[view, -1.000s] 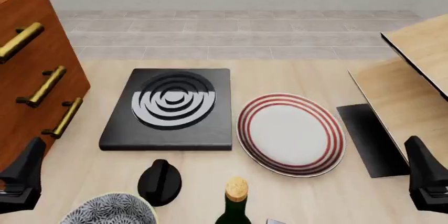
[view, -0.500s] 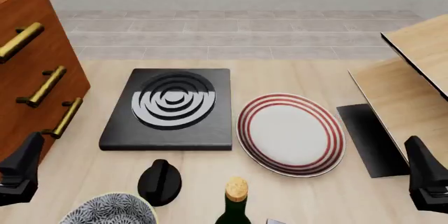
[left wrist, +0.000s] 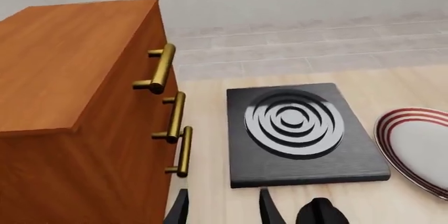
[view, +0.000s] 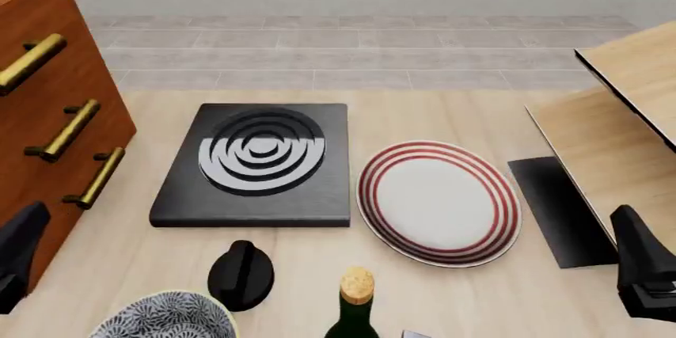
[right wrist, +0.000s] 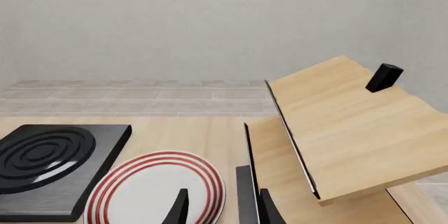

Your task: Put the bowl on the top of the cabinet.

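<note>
My left gripper (left wrist: 222, 207) hangs low at the near left of the table (view: 444, 120), just beside the cabinet's (view: 43, 116) front corner. Its two fingers (left wrist: 269, 208) stand apart with bare tabletop showing between them, so it is spread and holds nothing. Through its wrist camera I look along the cabinet's drawer front, with three brass handles (left wrist: 162, 69) one behind another, and across its flat wooden top, which is bare.

The bowl (view: 167, 317) sits at the near edge of the table, cut off by the bottom of the front view, well below the cabinet's top and apart from both my grippers. Just to its right stands a black knob-like piece (view: 241, 275), and right of that a dark bottle (view: 355, 306) with a cork.

Farther out lie a black slab (view: 259, 165) with raised grey-white rings and, beside it, a plate (view: 438, 202) with red rings.

My right gripper (right wrist: 222, 208) hovers at the near right, its fingers likewise parted and empty, pointed over the plate's edge and toward the pale wooden structure (right wrist: 343, 129), which carries a small black block (right wrist: 383, 77) on its upper board. A dark flat panel (view: 555, 207) lies at that structure's foot.
</note>
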Available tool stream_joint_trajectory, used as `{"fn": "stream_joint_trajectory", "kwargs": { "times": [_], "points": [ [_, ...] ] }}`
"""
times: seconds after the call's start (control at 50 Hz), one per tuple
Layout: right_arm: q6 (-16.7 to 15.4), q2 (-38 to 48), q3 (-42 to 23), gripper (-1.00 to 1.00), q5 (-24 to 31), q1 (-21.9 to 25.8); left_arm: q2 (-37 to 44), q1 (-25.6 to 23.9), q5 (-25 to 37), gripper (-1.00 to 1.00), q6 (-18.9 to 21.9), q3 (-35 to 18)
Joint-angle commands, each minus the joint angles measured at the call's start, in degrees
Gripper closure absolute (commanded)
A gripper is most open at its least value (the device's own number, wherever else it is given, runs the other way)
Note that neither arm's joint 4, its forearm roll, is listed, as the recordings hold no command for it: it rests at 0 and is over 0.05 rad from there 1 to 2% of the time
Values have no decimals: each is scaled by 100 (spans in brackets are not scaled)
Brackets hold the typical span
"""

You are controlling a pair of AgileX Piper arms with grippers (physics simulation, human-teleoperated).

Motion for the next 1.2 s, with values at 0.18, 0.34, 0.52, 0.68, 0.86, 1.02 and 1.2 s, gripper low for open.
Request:
{"fn": "stream_joint_trajectory", "kwargs": {
  "times": [0.18,0.34,0.52,0.68,0.86,1.02,1.2],
  "points": [
    [0,2,0,-100,0,1,162,-329,1257,-100,173,-833],
    [0,-2,0,-100,0,-1,349,-401,1264,-100,166,-729],
    [0,0,0,-100,0,0,606,-529,1369,-100,160,-666],
    [0,0,0,-100,0,-1,578,-415,1509,-100,249,-752],
    [1,0,0,-100,0,1,506,-395,1882,-100,161,-901],
    [-1,1,0,-100,0,0,708,-444,2234,-100,87,-1239],
    [0,0,0,-100,0,0,821,-583,2619,-100,109,-1206]
  ]
}}
